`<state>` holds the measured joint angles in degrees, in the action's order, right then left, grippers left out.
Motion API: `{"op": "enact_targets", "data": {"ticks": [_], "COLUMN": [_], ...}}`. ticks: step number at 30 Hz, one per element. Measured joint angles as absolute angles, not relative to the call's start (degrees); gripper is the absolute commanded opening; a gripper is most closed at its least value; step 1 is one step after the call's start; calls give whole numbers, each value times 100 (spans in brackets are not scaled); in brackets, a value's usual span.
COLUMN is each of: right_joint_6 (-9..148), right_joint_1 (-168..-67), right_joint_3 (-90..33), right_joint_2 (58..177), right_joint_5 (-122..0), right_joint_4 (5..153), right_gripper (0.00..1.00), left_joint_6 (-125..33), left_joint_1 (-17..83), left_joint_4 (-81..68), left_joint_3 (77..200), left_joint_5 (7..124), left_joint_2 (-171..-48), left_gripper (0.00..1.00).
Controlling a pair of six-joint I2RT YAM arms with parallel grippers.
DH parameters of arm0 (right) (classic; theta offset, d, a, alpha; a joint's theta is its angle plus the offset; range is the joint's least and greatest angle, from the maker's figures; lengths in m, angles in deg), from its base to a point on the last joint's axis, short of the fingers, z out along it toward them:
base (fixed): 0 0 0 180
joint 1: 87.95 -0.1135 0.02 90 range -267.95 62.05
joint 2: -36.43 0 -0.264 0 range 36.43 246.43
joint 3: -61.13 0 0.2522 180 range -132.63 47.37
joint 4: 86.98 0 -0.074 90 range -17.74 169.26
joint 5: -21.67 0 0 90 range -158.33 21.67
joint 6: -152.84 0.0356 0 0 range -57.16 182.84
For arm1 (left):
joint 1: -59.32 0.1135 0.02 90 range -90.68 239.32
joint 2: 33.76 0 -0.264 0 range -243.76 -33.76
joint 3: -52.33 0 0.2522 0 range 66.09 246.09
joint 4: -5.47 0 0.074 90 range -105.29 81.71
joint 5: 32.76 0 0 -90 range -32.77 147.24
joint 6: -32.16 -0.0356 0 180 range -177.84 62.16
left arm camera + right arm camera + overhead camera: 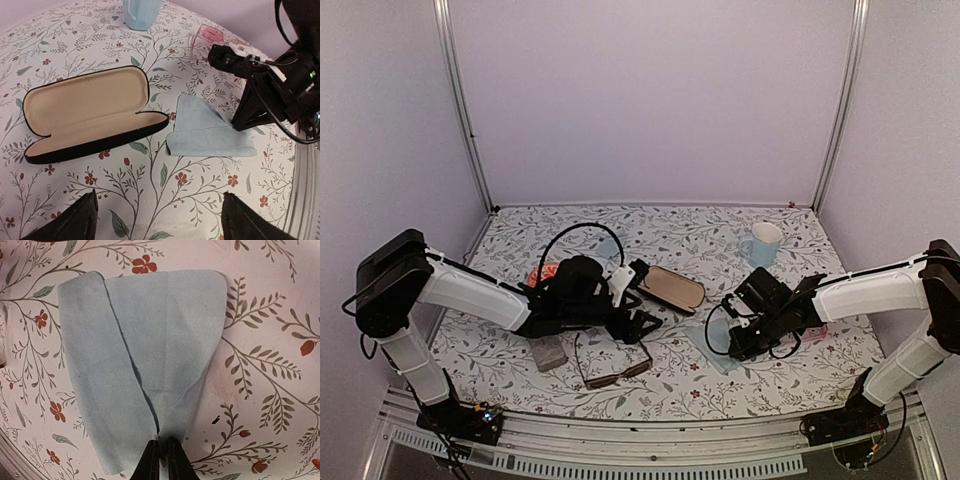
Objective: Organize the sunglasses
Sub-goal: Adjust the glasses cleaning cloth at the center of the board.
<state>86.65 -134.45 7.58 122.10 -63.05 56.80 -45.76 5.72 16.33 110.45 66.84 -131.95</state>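
The brown-framed sunglasses [615, 365] lie unfolded near the front edge, just in front of my left gripper [642, 325]. That gripper [162, 222] hovers open over bare tablecloth with nothing between its fingers [75, 220]. A translucent pink-red frame [210, 34] peeks out behind my right arm [813, 333], mostly hidden. My right gripper [160, 447] is shut on the near edge of a folded light blue cloth [145, 355], which lies flat on the table [725, 352]. The black oval case [90, 115] lies open with its tan lining up, left of the cloth.
A grey rectangular case [550, 352] sits at the front left beside the brown pair. An orange-red thing [542, 272] shows behind my left arm. A light blue mug [761, 243] stands at the back right. Walls close in the floral table [700, 230].
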Motion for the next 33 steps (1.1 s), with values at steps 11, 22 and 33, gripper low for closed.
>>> {"op": "enact_targets", "data": {"ticks": [11,22,33], "right_joint_6": [8584,8346,8527], "right_joint_1": [-13445,-13445,-13493], "right_joint_3": [758,655,662], "right_joint_2": [12155,11814,11808], "right_joint_5": [-6242,-6159,-5829], "right_joint_4": [5680,5422,5087], "right_gripper": [2,0,0], "left_joint_6": [-4578,-4650,-4991], "left_joint_1": [570,572,570], "left_joint_4": [1633,1620,1262], "left_joint_3": [11117,11349,12295], "left_joint_5": [6686,6745,7340], "left_joint_2": [-13259,-13453,-14129], "left_gripper": [86,86,81]}}
